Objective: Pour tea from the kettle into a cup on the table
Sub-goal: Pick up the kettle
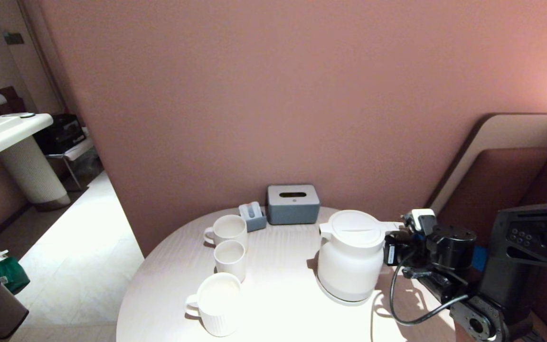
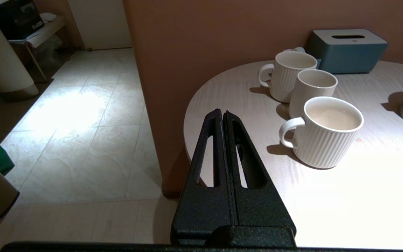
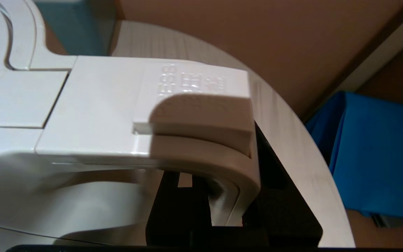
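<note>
The white kettle [image 1: 349, 259] stands upright on its base disc [image 1: 331, 292] at the right of the round table [image 1: 283, 270], lid shut and spout toward the cups. My right gripper [image 3: 227, 196] is shut on the kettle's loop handle [image 3: 194, 115], one black finger on each side. Three white ribbed cups stand in a row at the left. The near cup [image 2: 327, 134] holds pale tea [image 2: 334, 118]. The middle cup [image 1: 230, 259] and far cup [image 1: 227, 230] look empty. My left gripper [image 2: 221, 112] hangs shut and empty beside the table's left edge, out of the head view.
A grey tissue box [image 1: 293, 203] and a small blue-grey holder [image 1: 253, 216] sit at the table's back by the pink wall. A black cable [image 1: 409, 313] loops over the table by my right arm. Tiled floor lies to the left, a blue cloth [image 3: 380, 157] to the right.
</note>
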